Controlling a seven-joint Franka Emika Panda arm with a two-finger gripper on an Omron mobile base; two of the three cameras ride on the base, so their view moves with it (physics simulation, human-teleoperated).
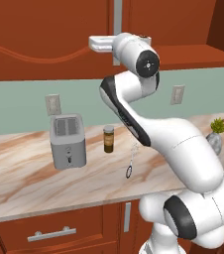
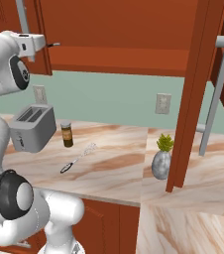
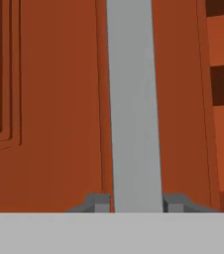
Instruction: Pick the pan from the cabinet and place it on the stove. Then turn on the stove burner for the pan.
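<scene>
Two steps of the task lie wholly ahead: no pan is visible anywhere, so it is presumably behind a cabinet [image 1: 44, 39] door, and neither pan nor stove has been dealt with. The gripper [image 3: 135, 202] is raised to the wall cabinet, its two fingertips [image 3: 98, 202] set on either side of the grey bar handle [image 3: 134, 99], close against it, so I judge it clamped on the handle, ready to pull that door [image 3: 49, 99]. The right base view shows another door [image 2: 196, 94] to the right standing open edge-on; the left base view does not show it, but gives the arm's reach up to the handle [image 1: 117, 20] more plainly. On the counter [image 1: 25, 178] below stand a toaster [image 1: 68, 140], a small jar [image 1: 108, 138], a whisk [image 1: 132, 159] and a potted plant [image 2: 161, 158]. Left to do: open the door, find and lift out the pan, carry it to the stove, turn the knob.
</scene>
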